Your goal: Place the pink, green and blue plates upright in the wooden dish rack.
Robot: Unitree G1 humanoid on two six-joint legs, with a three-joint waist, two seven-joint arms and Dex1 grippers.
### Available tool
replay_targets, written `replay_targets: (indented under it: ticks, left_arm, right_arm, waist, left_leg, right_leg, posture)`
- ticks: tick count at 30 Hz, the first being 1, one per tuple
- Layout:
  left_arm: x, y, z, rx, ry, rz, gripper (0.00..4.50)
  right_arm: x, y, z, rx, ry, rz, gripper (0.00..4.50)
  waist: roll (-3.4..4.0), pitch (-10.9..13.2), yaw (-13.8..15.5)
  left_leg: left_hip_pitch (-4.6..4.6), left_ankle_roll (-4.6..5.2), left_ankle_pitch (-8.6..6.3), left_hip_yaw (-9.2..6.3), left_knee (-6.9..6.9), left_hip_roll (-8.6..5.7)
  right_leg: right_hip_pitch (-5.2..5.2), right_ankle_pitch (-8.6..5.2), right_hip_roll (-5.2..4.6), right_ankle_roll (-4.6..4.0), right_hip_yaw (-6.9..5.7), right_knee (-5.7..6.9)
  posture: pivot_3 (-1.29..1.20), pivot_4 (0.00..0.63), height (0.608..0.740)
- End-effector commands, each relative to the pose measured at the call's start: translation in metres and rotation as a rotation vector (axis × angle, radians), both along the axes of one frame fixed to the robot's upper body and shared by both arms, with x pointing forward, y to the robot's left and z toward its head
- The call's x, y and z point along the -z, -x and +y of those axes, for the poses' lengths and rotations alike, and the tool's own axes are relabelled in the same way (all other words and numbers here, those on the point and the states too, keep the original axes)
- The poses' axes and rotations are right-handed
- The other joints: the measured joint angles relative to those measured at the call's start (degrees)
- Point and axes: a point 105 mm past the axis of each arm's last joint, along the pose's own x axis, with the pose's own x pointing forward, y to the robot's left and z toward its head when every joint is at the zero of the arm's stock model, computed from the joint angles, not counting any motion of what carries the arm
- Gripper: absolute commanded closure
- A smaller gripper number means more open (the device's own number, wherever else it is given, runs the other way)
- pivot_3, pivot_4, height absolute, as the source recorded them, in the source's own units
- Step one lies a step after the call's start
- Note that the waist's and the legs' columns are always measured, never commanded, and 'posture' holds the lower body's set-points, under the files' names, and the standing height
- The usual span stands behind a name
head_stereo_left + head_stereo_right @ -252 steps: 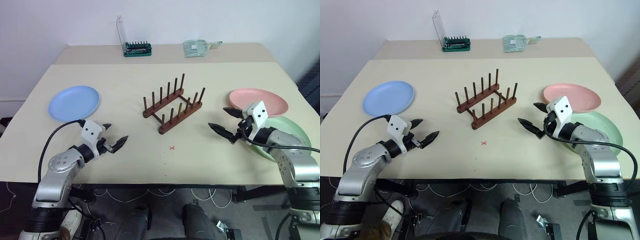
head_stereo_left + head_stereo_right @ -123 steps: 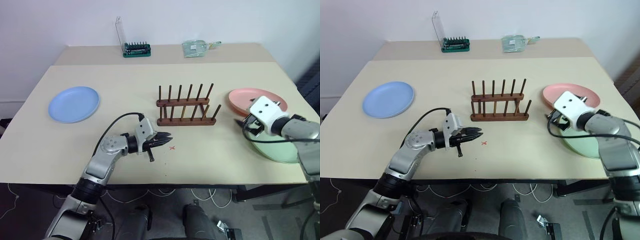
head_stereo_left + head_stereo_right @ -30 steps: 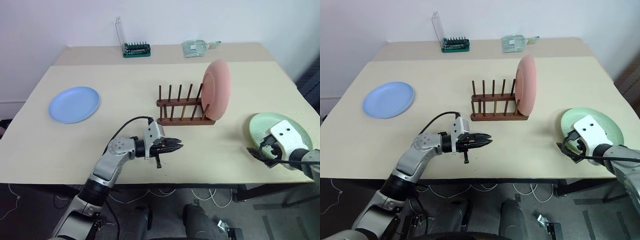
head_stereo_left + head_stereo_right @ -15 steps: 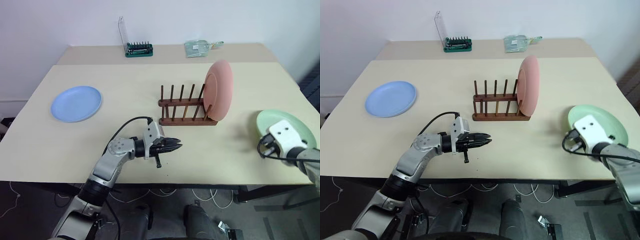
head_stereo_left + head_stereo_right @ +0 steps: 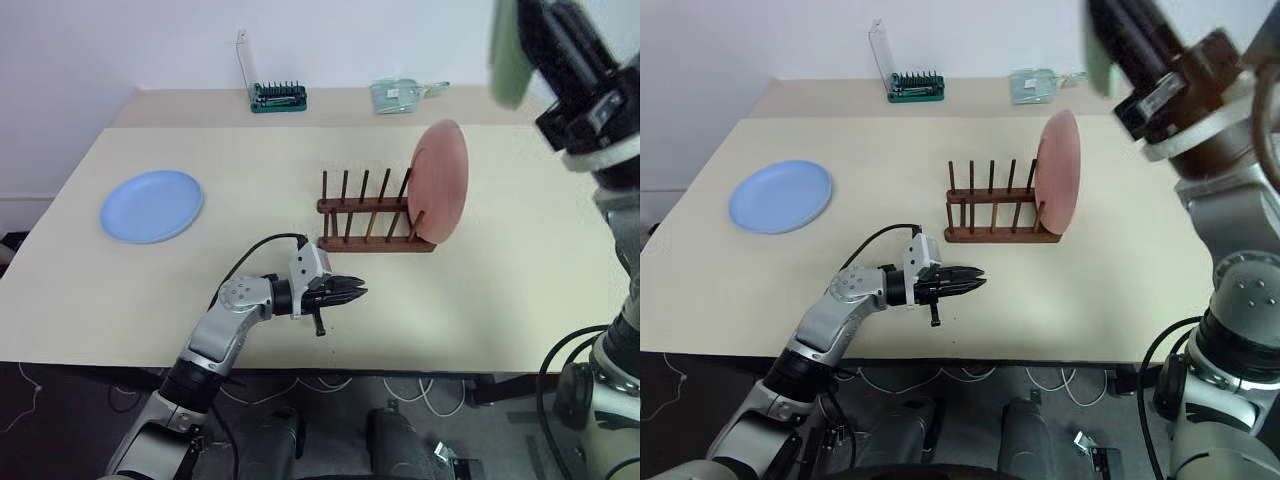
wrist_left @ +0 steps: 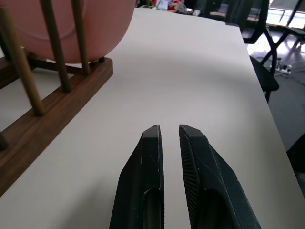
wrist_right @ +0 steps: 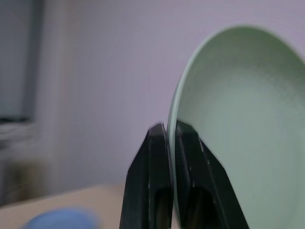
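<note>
Right tool [image 7: 170,138] raised high, clamped on green plate [image 7: 238,129] rim, left tool [image 5: 352,292] level, nearly together

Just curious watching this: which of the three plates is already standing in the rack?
The pink plate, upright in the wooden rack. The blue plate lies flat; the green plate is held aloft.

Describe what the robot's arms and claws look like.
Both arms have silver-grey metal housings with rounded joints. The left claw has two tapered black fingers, ribbed inside, behind a white wrist block, with a black cable looping along the arm. The right claw has matching black fingers.
</note>
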Motion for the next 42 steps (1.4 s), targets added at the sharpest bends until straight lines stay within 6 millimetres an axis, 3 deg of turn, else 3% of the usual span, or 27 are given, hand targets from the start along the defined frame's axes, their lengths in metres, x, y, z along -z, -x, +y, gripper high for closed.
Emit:
replay_targets:
  ticks: [1,4,7,10,13,22,27,31,36,42]
  left_arm:
    - [-0.011,-0.003,0.002,-0.009,0.028,-0.046,3.93]
    - [-0.012,-0.005,0.007,-0.032,0.037,-0.047,3.93]
    - [-0.013,-0.007,0.011,-0.041,0.044,-0.036,3.93]
    - [-0.012,-0.004,0.017,-0.048,0.039,-0.027,3.93]
    - [-0.012,-0.003,0.021,-0.066,0.039,-0.025,3.93]
    - [-0.013,-0.001,0.023,-0.092,0.042,-0.022,3.93]
    - [-0.014,-0.002,0.023,-0.093,0.038,-0.026,3.93]
    - [-0.014,-0.002,0.022,-0.089,0.037,-0.024,3.93]
    - [-0.013,-0.001,0.021,-0.086,0.035,-0.024,3.93]
    - [-0.013,-0.002,0.021,-0.084,0.034,-0.021,3.93]
  right_arm:
    - [0.012,0.007,0.033,-0.239,-0.017,0.139,4.41]
    - [0.027,-0.012,0.049,-0.235,-0.007,0.245,4.41]
    - [0.035,-0.032,0.052,-0.190,-0.022,0.302,4.41]
    - [0.048,-0.061,0.045,-0.145,-0.106,0.436,4.41]
    - [0.057,-0.078,0.035,-0.086,-0.138,0.500,4.41]
    - [0.070,-0.092,0.022,-0.065,-0.252,0.625,4.41]
    - [0.076,-0.091,0.026,-0.062,-0.263,0.654,4.41]
    - [0.074,-0.089,0.027,-0.064,-0.275,0.638,3.08]
    - [0.068,-0.088,0.024,-0.022,-0.260,0.586,0.53]
    - [0.058,-0.086,0.018,0.096,-0.121,0.451,0.53]
  waist:
    - [0.03,0.0,0.0]
    - [0.05,0.0,-0.3]
    - [0.05,0.0,-0.3]
    - [0.06,0.0,-0.3]
    - [0.07,0.0,-0.4]
    - [0.10,0.0,-0.8]
    - [0.12,0.1,-1.4]
    - [0.13,0.1,-1.4]
    - [0.14,0.1,-1.4]
    - [0.16,0.1,-1.3]
  left_leg:
    - [0.00,0.00,0.00,0.03,0.01,0.00]
    - [0.01,0.00,0.00,0.09,-0.01,0.09]
    - [0.01,0.00,0.00,0.14,-0.03,0.09]
    - [0.00,0.00,0.00,0.15,-0.05,0.05]
    - [0.00,-0.01,0.00,0.14,-0.06,-0.05]
    - [0.00,-0.01,0.01,0.12,-0.12,-0.05]
    - [0.00,-0.02,0.01,0.10,-0.13,-0.06]
    - [0.01,-0.02,0.01,0.10,-0.13,-0.05]
    - [0.01,-0.02,0.01,0.11,-0.14,-0.06]
    - [0.01,-0.02,0.01,0.12,-0.15,-0.07]
  right_leg:
    - [-0.01,0.00,0.01,0.00,0.03,-0.01]
    - [-0.09,0.00,0.07,0.00,0.04,0.03]
    - [-0.12,0.01,0.09,-0.01,0.03,0.06]
    - [-0.15,0.01,0.08,0.00,0.03,0.06]
    - [-0.16,0.02,0.07,-0.01,0.04,0.11]
    - [-0.20,0.02,0.08,-0.02,0.04,0.12]
    - [-0.20,0.03,0.08,-0.02,0.04,0.13]
    - [-0.20,0.03,0.09,-0.02,0.04,0.15]
    - [-0.21,0.02,0.08,-0.02,0.04,0.15]
    - [-0.21,0.02,0.08,-0.01,0.04,0.14]
  posture:
    - [0.00,0.150,0.740]
    - [0.00,0.150,0.740]
    - [0.00,0.150,0.740]
    - [0.00,0.150,0.740]
    - [0.00,0.150,0.740]
    - [0.00,0.150,0.740]
    - [0.00,0.150,0.740]
    - [0.00,0.150,0.740]
    - [0.00,0.150,0.740]
    - [0.00,0.150,0.740]
